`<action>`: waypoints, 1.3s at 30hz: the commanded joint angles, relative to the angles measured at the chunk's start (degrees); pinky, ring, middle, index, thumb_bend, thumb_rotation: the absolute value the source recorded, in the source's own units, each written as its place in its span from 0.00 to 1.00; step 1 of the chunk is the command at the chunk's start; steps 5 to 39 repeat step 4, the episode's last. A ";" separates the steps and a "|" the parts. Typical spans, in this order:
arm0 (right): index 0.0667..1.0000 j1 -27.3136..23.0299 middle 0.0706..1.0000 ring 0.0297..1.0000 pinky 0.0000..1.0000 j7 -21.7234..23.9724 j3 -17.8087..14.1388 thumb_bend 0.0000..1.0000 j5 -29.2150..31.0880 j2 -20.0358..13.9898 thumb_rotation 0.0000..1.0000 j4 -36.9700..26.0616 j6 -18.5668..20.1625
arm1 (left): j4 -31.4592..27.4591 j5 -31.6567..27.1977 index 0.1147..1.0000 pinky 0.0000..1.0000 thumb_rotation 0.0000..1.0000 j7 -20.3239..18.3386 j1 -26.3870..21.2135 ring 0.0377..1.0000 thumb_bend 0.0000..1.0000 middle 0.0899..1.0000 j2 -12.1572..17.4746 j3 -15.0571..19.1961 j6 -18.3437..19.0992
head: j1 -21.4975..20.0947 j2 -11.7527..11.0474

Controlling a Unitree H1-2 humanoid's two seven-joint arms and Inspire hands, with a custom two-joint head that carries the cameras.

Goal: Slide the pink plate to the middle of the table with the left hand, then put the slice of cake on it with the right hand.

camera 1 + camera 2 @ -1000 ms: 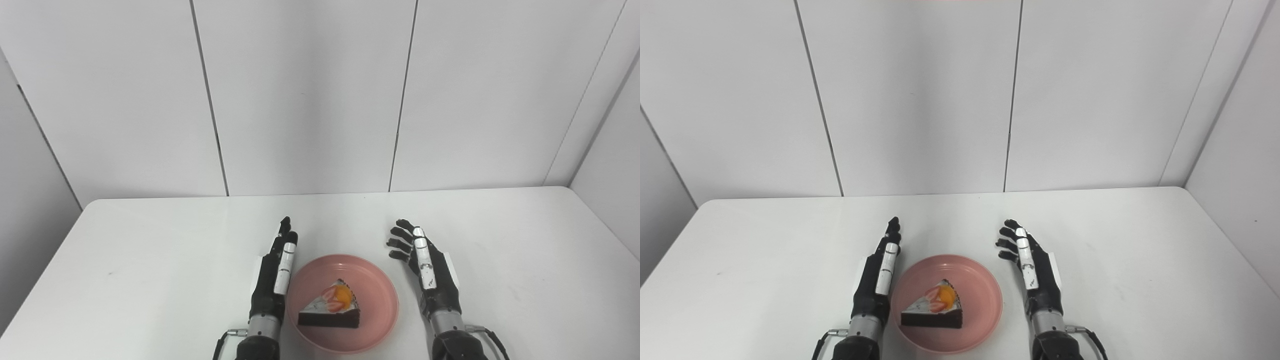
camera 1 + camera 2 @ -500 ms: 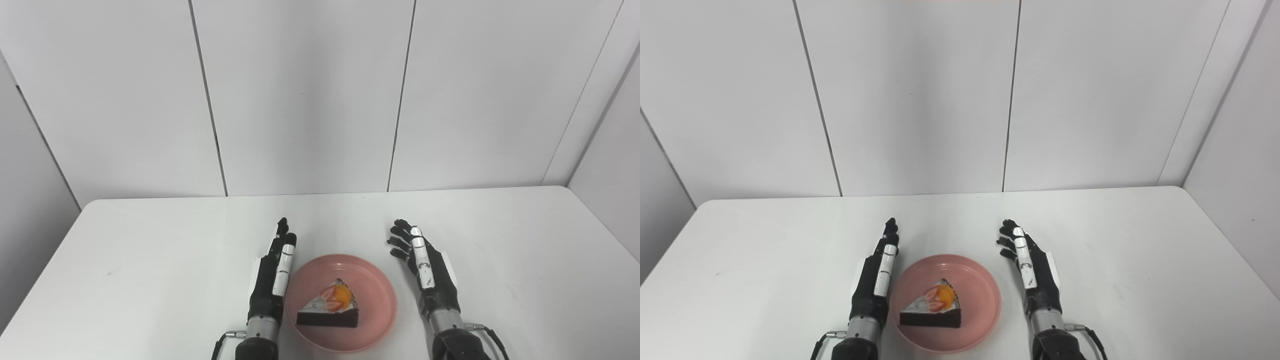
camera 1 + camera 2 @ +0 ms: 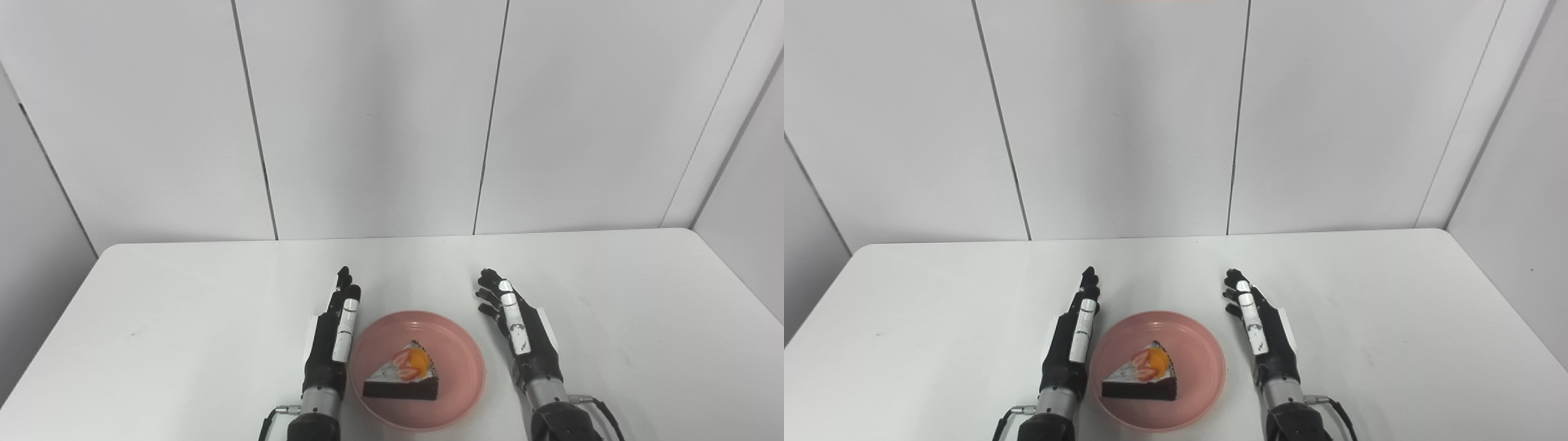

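From my seat, the pink plate sits near the front edge of the table, roughly midway between its left and right edges, and the slice of cake is already lying on it, a bit toward the plate's front-left. So I'd call the job basically done.

My left hand is flat-ish with fingers stretched out, holding nothing, parked just beside the plate's left rim. I can't tell if it's actually touching the rim or only close. My right hand is also empty with fingers spread, a bit farther off the plate's right rim, clearly apart from it.

What worries me: that left hand is so tight against the rim that any sideways drift while I pull the arm back could nudge the plate toward the right edge of the table, or tip the rim. The plate is also close to the front edge, so a drag toward me could carry it over. The cake looks upright and stable, but a jolt to the plate could topple it.

Orientation: the wedge's tip points toward the table's left edge and slightly toward the front, the broad dark end toward the right edge. Its long axis runs roughly left to right, fruit topping facing up.
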 commanded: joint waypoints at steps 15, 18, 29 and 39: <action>0.84 1.78 0.88 0.90 0.90 3.11 0.60 0.86 1.27 0.37 1.00 1.86 -2.26 | 0.27 -0.63 0.98 1.00 1.00 0.33 2.02 1.00 0.76 0.99 -0.27 0.57 2.50 | 0.12 -0.01; 0.84 1.78 0.88 0.90 0.90 3.11 0.60 0.86 1.27 0.37 1.00 1.86 -2.26 | 0.27 -0.63 0.98 1.00 1.00 0.33 2.02 1.00 0.76 0.99 -0.27 0.57 2.50 | 0.12 -0.01; 0.84 1.78 0.88 0.90 0.90 3.11 0.60 0.86 1.27 0.37 1.00 1.86 -2.26 | 0.27 -0.63 0.98 1.00 1.00 0.33 2.02 1.00 0.76 0.99 -0.27 0.57 2.50 | 0.12 -0.01; 0.84 1.78 0.88 0.90 0.90 3.11 0.60 0.86 1.27 0.37 1.00 1.86 -2.26 | 0.27 -0.63 0.98 1.00 1.00 0.33 2.02 1.00 0.76 0.99 -0.27 0.57 2.50 | 0.12 -0.01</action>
